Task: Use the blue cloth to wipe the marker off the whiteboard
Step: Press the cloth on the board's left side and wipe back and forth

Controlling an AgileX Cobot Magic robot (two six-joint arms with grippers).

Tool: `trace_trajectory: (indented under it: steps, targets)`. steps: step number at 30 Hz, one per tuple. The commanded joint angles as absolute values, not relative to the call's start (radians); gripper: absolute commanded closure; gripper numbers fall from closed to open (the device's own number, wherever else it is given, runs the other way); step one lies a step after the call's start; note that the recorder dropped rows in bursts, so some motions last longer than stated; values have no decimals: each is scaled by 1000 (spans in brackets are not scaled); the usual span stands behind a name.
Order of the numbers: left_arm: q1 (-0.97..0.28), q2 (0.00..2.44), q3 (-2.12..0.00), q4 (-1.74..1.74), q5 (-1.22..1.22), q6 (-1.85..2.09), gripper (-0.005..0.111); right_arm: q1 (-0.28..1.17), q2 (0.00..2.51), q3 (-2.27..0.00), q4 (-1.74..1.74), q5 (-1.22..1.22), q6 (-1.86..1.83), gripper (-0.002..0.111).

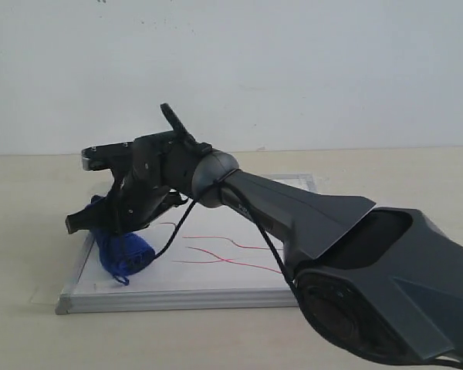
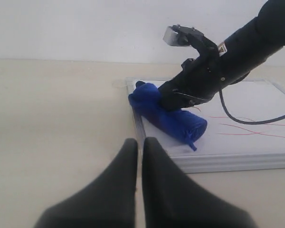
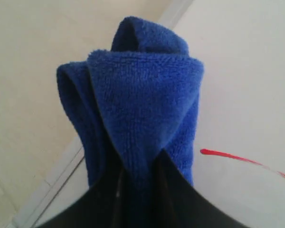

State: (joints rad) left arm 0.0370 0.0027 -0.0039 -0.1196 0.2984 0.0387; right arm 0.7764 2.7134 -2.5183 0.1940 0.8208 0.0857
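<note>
Right arm [image 1: 355, 254] fills the foreground, reaching across the whiteboard [image 1: 216, 281] to its left end as the exterior camera sees it. Right gripper [image 3: 137, 190] is clamped on the cloth [image 1: 123, 253]: its jaws pinch a gathered fold, and the rest bunches into a thick roll beneath them. Cloth appears to rest on the board at that end, lying partly across the frame beside the table [image 1: 31, 231]; a small loop [image 2: 194, 146] dangles from one end. Marker [image 1: 224, 250], a few thin wavy red lines, lies just beside the cloth toward the board's middle, not touched by it. Left gripper [image 2: 137, 156] hangs over the table, off the board, jaws closed or very nearly so, holding nothing. Handling judgement: cloth is light, soft and compressible. It is unlikely to slip from a pinch but will fold and drag, so contact area depends on downward pressure. Grip on the gathered middle looks adequate; a flatter pad would cover more. Board is stiff and smooth, so probably little drag.
</note>
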Motion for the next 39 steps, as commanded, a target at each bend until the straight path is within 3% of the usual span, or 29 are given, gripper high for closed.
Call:
trace_trajectory:
  steps: [1, 3, 6, 8, 13, 19, 26, 29, 33, 39]
  targets:
    - [40, 0, 0, -115, 300, 45, 103, 777, 2724, -2506, -132, 990, 294, 109]
    - [40, 0, 0, -115, 300, 45, 103, 777, 2725, -2506, -384, 1106, 399, 109]
    - [40, 0, 0, -115, 300, 45, 103, 775, 2721, -2506, -496, 1157, 417, 109]
    - [40, 0, 0, -115, 300, 45, 103, 775, 2717, -2506, -453, 1110, 417, 109]
    - [40, 0, 0, -115, 300, 45, 103, 787, 2744, -2506, 234, 785, 77, 109]
    - [40, 0, 0, -115, 300, 45, 103, 764, 2745, -2506, -344, 915, 494, 109]
    - [40, 0, 0, -115, 300, 45, 103, 804, 2747, -2506, 0, 722, 197, 109]
    - [40, 0, 0, -115, 300, 45, 103, 810, 2745, -2506, -103, 796, 193, 109]
    - [40, 0, 0, -115, 300, 45, 103, 799, 2744, -2506, -447, 1068, 281, 109]
    - [40, 0, 0, -115, 300, 45, 103, 770, 2744, -2506, -548, 1221, 279, 109]
